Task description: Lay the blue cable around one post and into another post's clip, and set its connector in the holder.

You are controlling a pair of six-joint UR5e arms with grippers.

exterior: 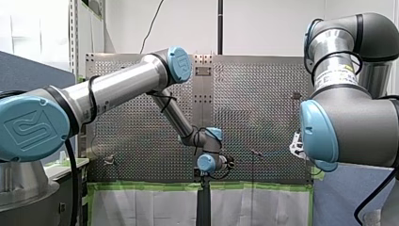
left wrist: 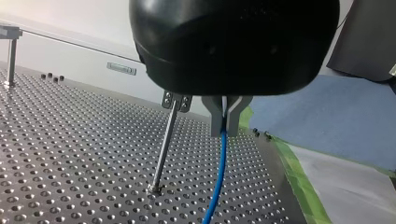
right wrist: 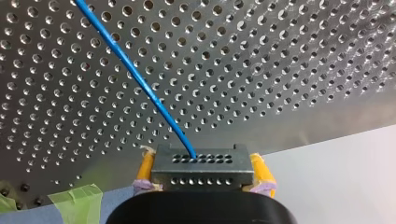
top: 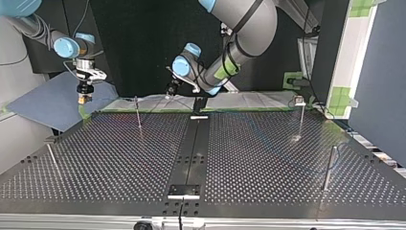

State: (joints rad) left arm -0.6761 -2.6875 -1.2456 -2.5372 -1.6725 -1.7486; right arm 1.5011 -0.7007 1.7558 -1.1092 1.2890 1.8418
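Your left end effector (left wrist: 226,126) pinches the blue cable (left wrist: 218,177) near a post (left wrist: 164,147), your right end effector (right wrist: 204,167) clamps its connector (right wrist: 201,178) over the desk (right wrist: 289,70) — pull them apart too hard and the cable may slip out — or bend that post.

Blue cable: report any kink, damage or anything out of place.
Nothing stands out. The blue cable hangs smooth and unkinked below my left jaws, and its connector sits square between my right jaws.

Perforated counter (top: 119,163) carries a black centre strip (top: 194,143); green tape (exterior: 141,186) lines its edge, next to white sheeting (exterior: 141,207)
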